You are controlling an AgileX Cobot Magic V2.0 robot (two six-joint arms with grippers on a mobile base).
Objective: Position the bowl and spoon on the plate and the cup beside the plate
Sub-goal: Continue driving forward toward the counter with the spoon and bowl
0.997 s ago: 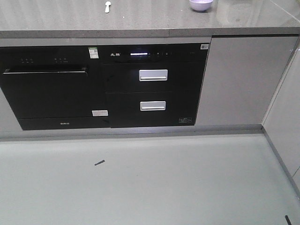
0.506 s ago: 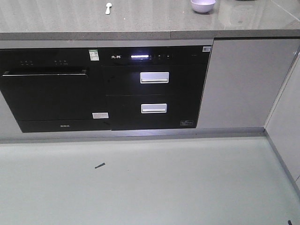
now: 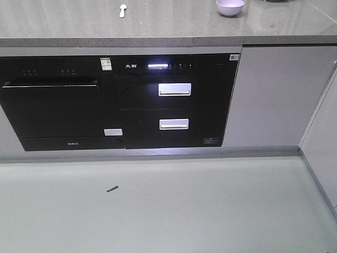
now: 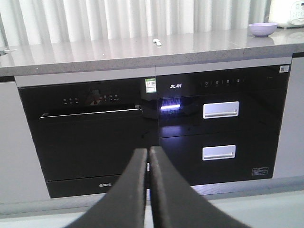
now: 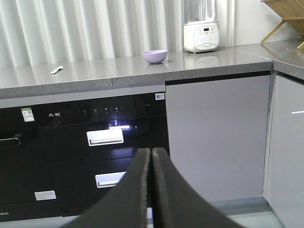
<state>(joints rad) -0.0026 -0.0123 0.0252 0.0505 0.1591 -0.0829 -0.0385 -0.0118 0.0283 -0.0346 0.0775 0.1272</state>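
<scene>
Bowl upright on grey countertop, right part, above the black drawer appliance. White blender base behind and right of it, apart. Left gripper and right gripper: fingers pressed together, nothing held, low before the cabinets. Spoon lies flat on the counter, well left of bowl.

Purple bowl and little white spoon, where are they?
Small round lavender-purple plastic bowl [image 5: 155, 57]: right wrist view, on its outer side wall.
Small pale white plastic spoon [image 5: 57, 70]: right wrist view, on the middle of its length.
</scene>
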